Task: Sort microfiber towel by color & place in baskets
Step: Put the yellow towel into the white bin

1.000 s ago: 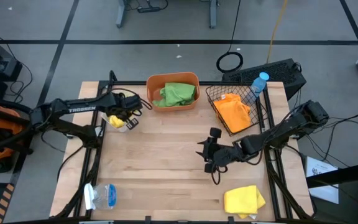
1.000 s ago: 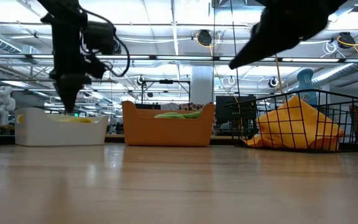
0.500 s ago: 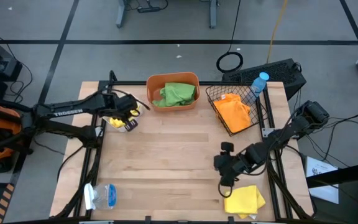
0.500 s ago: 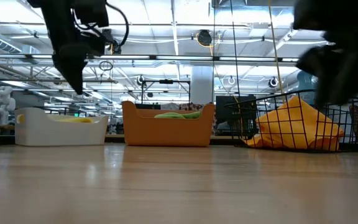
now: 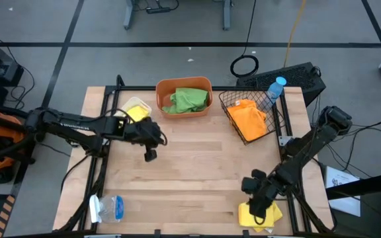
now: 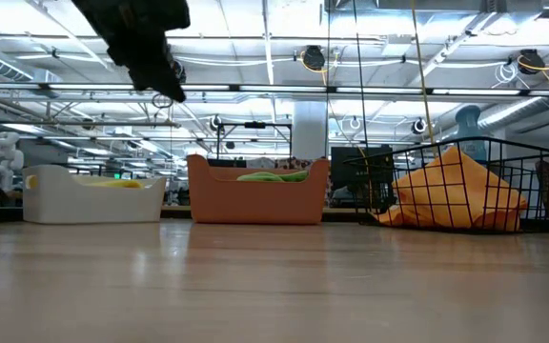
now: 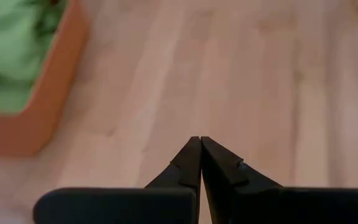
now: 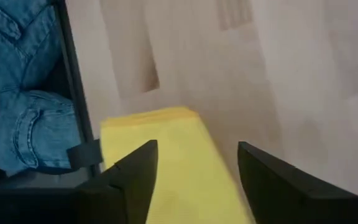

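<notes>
A yellow towel (image 5: 268,213) lies flat at the table's near right corner. My right gripper (image 5: 256,213) is open just over it, and in the right wrist view (image 8: 196,147) its fingers stand either side of the towel's strip (image 8: 166,155). My left gripper (image 5: 149,156) is shut and empty (image 7: 201,142) over bare wood, right of the white tub (image 5: 132,106). That tub holds a yellow towel (image 5: 136,114). The orange tub (image 5: 184,84) holds a green towel (image 5: 189,99). The black wire basket (image 5: 233,104) holds an orange towel (image 5: 251,118).
A clear bottle with a blue cap (image 5: 276,87) stands behind the wire basket. A clear plastic packet (image 5: 108,208) lies at the near left corner. A person's leg in jeans (image 8: 17,93) shows beyond the black table frame (image 8: 73,81). Bare wood (image 5: 190,158) spans the table's middle.
My right gripper has swung from the table's middle toward the near right corner and now stands over the yellow towel. My left gripper has drawn away from the white tub toward the table's middle and near side; a yellow towel stays in the tub.
</notes>
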Controlling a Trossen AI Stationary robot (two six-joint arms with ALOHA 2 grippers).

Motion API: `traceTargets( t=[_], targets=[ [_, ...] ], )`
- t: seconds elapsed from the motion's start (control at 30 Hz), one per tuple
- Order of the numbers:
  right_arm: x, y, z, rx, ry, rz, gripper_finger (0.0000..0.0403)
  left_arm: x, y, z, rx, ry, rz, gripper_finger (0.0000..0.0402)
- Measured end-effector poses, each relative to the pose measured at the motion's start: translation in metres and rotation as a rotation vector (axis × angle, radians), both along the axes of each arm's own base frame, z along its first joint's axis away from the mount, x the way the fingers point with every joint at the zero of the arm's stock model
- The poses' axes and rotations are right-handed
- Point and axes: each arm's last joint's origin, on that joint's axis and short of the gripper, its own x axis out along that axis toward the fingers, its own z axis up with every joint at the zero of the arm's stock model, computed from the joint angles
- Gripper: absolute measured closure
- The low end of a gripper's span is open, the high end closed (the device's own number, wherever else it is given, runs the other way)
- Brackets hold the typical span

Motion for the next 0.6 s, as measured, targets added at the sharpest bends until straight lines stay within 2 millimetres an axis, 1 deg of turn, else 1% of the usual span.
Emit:
traceTargets(
  t=[0.17,0.33,0.43,0.6],
  targets=[
    [-0.015,0.016,-0.001,0.036,0.012,-0.061,0.0146,0.011,-0.021,-0.008,-0.01,-0.009,-0.073,0.0387],
    [-0.031,0.023,-0.003,0.022,0.053,-0.086,0.0089,0.02,-0.037,-0.024,-0.021,0.049,-0.099,0.0387],
    [-0.04,0.026,-0.007,-0.018,0.086,-0.091,0.0069,0.025,-0.047,-0.036,-0.027,0.099,-0.112,0.0387],
    [-0.052,0.033,-0.019,-0.091,0.138,-0.073,0.0053,0.031,-0.063,-0.053,-0.029,0.151,-0.139,0.0387]
  ],
)
